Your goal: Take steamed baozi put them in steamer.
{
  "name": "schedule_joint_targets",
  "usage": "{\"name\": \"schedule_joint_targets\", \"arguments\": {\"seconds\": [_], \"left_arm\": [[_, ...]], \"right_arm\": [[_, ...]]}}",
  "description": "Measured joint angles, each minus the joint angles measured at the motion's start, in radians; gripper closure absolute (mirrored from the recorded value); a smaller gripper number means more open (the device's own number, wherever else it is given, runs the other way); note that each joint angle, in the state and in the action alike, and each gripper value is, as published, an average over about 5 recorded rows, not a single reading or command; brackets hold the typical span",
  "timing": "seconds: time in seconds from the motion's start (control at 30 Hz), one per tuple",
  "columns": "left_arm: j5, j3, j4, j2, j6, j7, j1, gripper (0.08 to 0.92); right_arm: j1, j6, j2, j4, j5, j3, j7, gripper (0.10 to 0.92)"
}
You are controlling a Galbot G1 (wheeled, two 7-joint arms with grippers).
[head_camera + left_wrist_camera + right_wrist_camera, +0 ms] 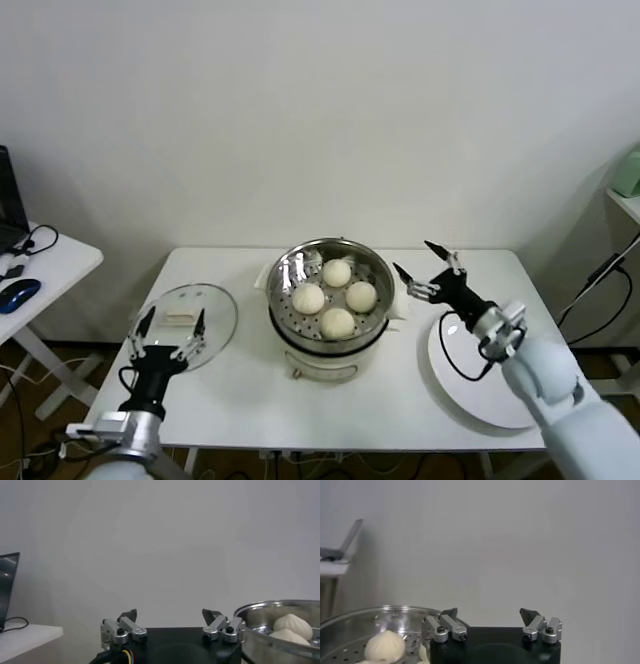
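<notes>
Several cream-white baozi (337,298) lie inside the shiny steel steamer (290,266), which sits on a cream-white cooker base in the middle of the white table. My right gripper (422,267) is open and empty, held just right of the steamer's rim and above the table. My left gripper (172,322) is open and empty at the table's front left, over the near edge of the glass lid. The steamer with baozi also shows in the left wrist view (280,625) and in the right wrist view (350,630).
A round glass lid (205,310) with a small white handle lies flat left of the steamer. A flat white plate (470,395) lies at the right, under my right arm. A side table (40,270) with a blue mouse and cables stands far left.
</notes>
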Motion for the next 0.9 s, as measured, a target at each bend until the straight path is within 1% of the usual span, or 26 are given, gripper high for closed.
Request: {"name": "schedule_joint_targets", "arguments": {"seconds": [0.23, 0.47, 0.63, 0.9], "left_arm": [[-0.009, -0.018, 0.008, -0.01, -0.009, 0.01, 0.008, 0.177], [-0.001, -0.021, 0.01, -0.015, 0.01, -0.013, 0.01, 0.177], [0.006, -0.024, 0.013, -0.016, 0.011, -0.025, 0.015, 0.177], [0.025, -0.03, 0.013, -0.018, 0.008, -0.046, 0.025, 0.177]], "right_arm": [[-0.18, 0.078, 0.179, 0.02, -0.074, 0.131, 0.04, 0.203], [-0.32, 0.14, 0.317, 0.041, -0.114, 0.204, 0.053, 0.203], [-0.385, 0.168, 0.378, 0.052, -0.127, 0.232, 0.054, 0.203], [-0.434, 0.189, 0.435, 0.078, -0.139, 0.257, 0.052, 0.203]]}}
